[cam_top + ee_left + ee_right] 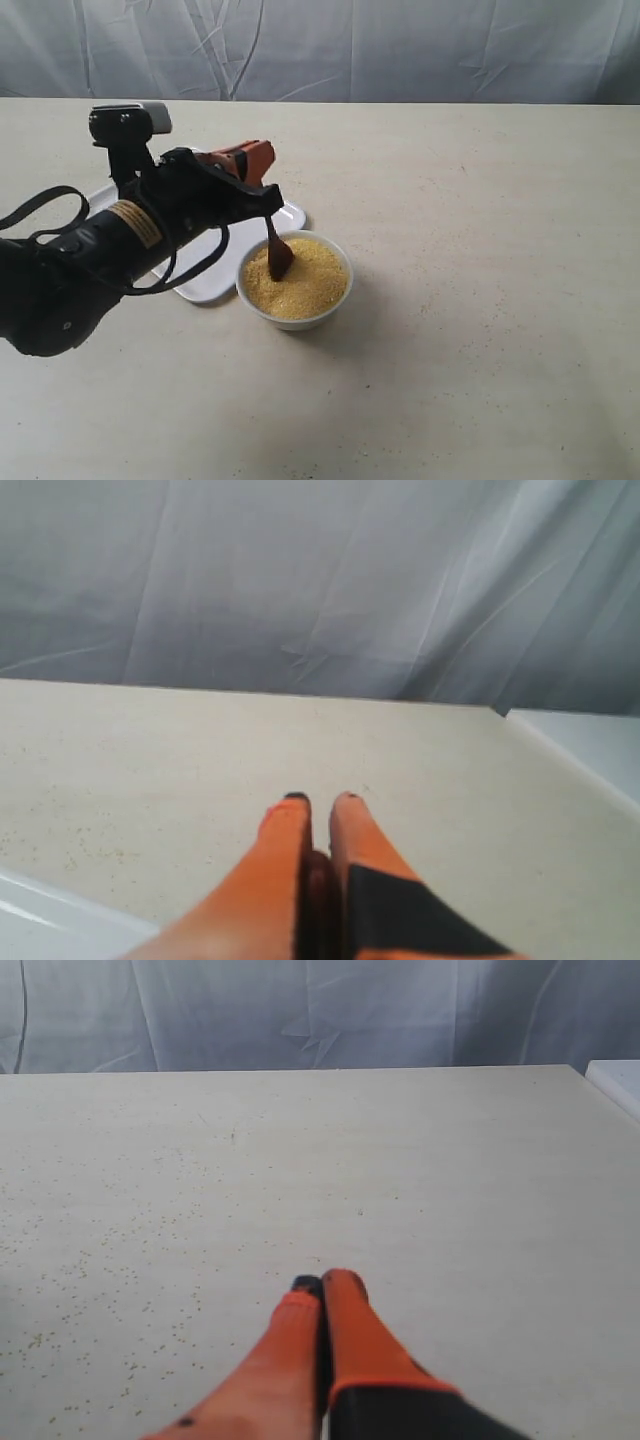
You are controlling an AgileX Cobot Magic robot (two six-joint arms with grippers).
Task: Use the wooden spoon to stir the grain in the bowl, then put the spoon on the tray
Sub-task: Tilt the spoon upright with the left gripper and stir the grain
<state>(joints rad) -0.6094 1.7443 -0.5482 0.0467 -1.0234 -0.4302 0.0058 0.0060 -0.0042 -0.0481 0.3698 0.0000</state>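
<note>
Grain (310,283) fills one bowl (297,319) beside one tray (204,287); my left gripper (320,801) clamps one wooden spoon (278,256), right gripper (324,1282) pinched together.

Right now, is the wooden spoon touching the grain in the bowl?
Touching. In the exterior view, the dark oval end of the wooden spoon sits sunk in the yellow grain inside the white bowl.

Staged lab test bench: bare beige table (480,300), draped backdrop (400,50) (grey, creased)
</note>
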